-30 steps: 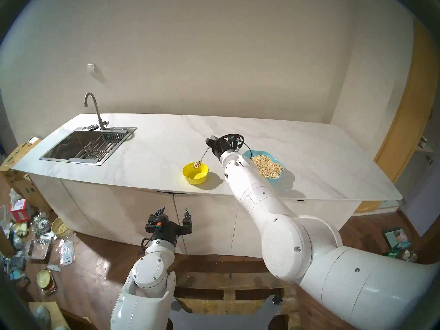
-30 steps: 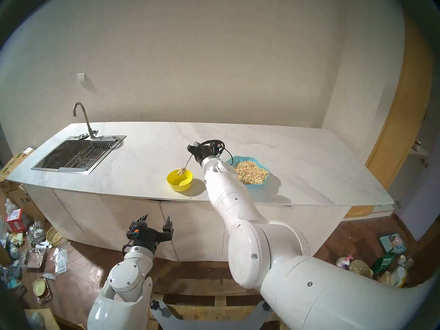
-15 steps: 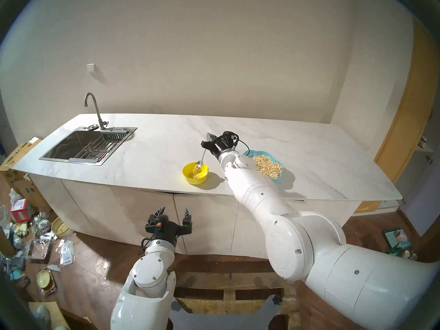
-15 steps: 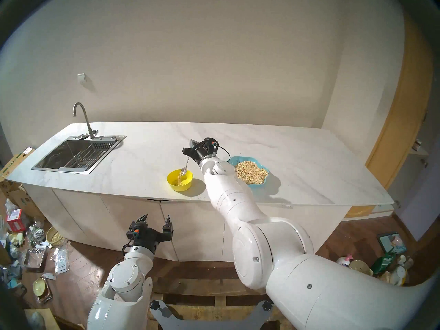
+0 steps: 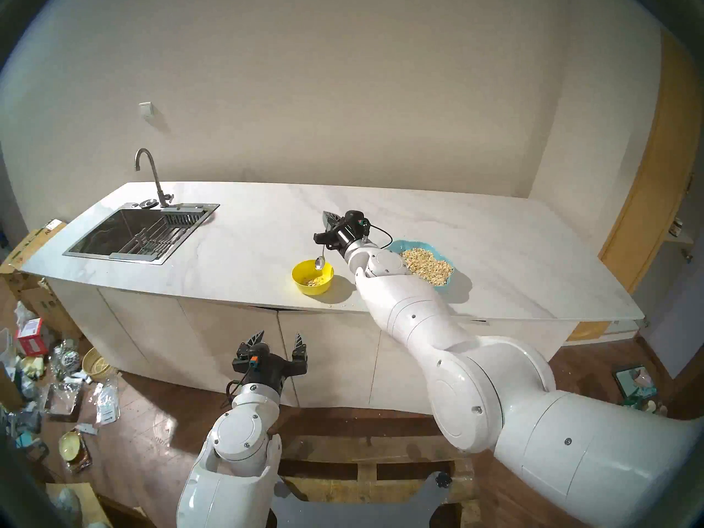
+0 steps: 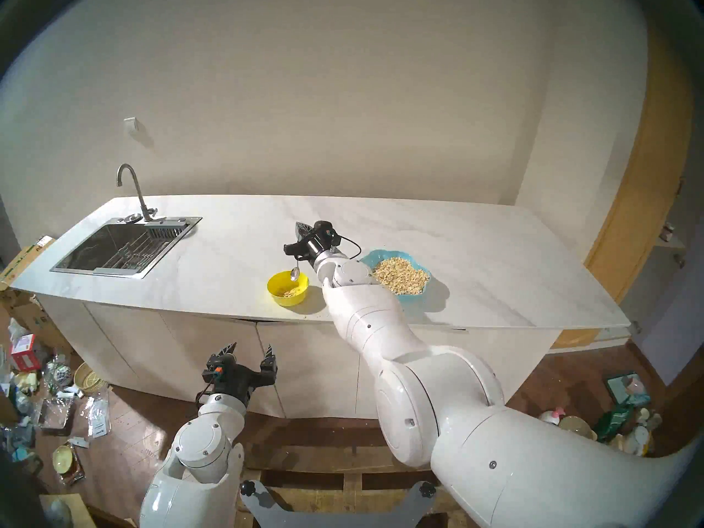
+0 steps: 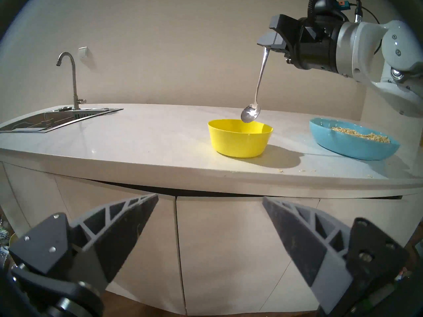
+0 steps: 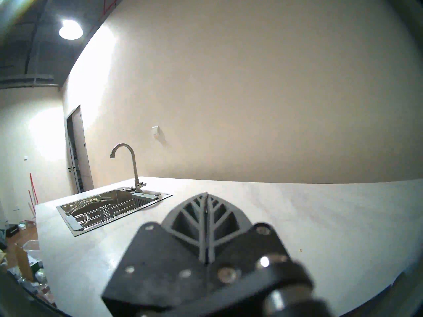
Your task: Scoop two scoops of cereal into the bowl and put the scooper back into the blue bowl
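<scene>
Yellow bowl (image 5: 312, 277) holds some cereal (image 5: 314, 282); right jaws clamp the scooper (image 7: 258, 85), left jaws apart.

Shiny polished metal spoon (image 7: 251, 113); smooth yellow plastic bowl (image 7: 239, 141); glossy teal bowl (image 7: 350, 147); matt marbled tabletop (image 7: 137, 135); brushed steel sink (image 5: 137, 235).

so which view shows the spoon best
The left wrist view: the spoon hangs full length, side on, empty, over the yellow bowl. Both head views show it small from above. The right wrist view shows only shut fingers, no spoon.
</scene>
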Robot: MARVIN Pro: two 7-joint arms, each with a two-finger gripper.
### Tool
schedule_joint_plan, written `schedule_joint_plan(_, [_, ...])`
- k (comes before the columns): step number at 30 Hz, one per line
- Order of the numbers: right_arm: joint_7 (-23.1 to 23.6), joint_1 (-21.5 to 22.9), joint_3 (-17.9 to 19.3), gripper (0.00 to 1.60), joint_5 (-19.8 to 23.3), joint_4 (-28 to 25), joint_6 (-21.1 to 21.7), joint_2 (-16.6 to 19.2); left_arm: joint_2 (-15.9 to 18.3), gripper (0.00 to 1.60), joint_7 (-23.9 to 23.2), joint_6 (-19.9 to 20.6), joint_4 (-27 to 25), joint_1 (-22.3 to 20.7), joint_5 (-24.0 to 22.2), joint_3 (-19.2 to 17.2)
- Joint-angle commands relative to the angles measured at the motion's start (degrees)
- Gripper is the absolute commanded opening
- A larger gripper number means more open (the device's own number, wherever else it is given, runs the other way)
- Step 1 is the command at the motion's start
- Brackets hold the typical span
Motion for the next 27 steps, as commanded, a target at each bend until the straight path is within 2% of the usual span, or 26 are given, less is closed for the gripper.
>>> schedule_joint_plan(1, [1.0,2.2,1.9,0.0,2.4,-1.4,0.7,-0.8,0.0,1.6,-0.2,-0.4,-1.5,-0.3,-0.1,0.1])
schedule_joint_plan(4, [1.6,3.1,4.4,0.0,3.6,-1.1,2.8,-0.1,0.0,1.6,-0.2,-0.4,-1.5,-0.3,-0.1,0.1])
schedule_joint_plan(5, [2.0,3.3,6.2,0.0,5.2,-1.2,3.7,0.1,0.0,1.6,-0.2,-0.4,-1.4,-0.4,-0.1,0.1])
schedule_joint_plan(7, [2.4,3.6,6.5,0.0,4.0,-1.8,3.6,1.5,0.0,1.6,-0.2,-0.4,-1.4,-0.4,-0.1,0.1])
schedule_joint_plan(11, [3.1,3.3,9.3,0.0,4.4,-3.9,4.1,3.4,0.0,1.6,-0.2,-0.4,-1.4,-0.4,-0.1,0.1])
schedule_joint_plan(19, [1.7,1.8,10.9,0.0,3.7,-7.0,4.9,8.6,0.0,1.6,-0.2,-0.4,-1.4,-0.4,-0.1,0.1])
schedule_joint_plan(20, [0.3,1.3,11.1,0.0,3.0,-7.5,5.4,10.6,0.0,1.6,-0.2,-0.4,-1.5,-0.3,-0.1,0.1])
schedule_joint_plan(21, [0.3,1.3,11.1,0.0,3.0,-7.5,5.4,10.6,0.0,1.6,-0.2,-0.4,-1.5,-0.3,-0.1,0.1])
schedule_joint_plan(22, [0.3,1.5,11.5,0.0,2.8,-6.8,5.2,12.3,0.0,1.6,-0.2,-0.4,-1.4,-0.4,-0.1,0.1])
schedule_joint_plan(24, [0.3,1.5,11.5,0.0,2.8,-6.8,5.2,12.3,0.0,1.6,-0.2,-0.4,-1.4,-0.4,-0.1,0.1])
schedule_joint_plan(27, [-0.1,1.6,12.9,0.0,3.1,-5.9,4.9,15.8,0.0,1.6,-0.2,-0.4,-1.3,-0.4,-0.1,0.1])
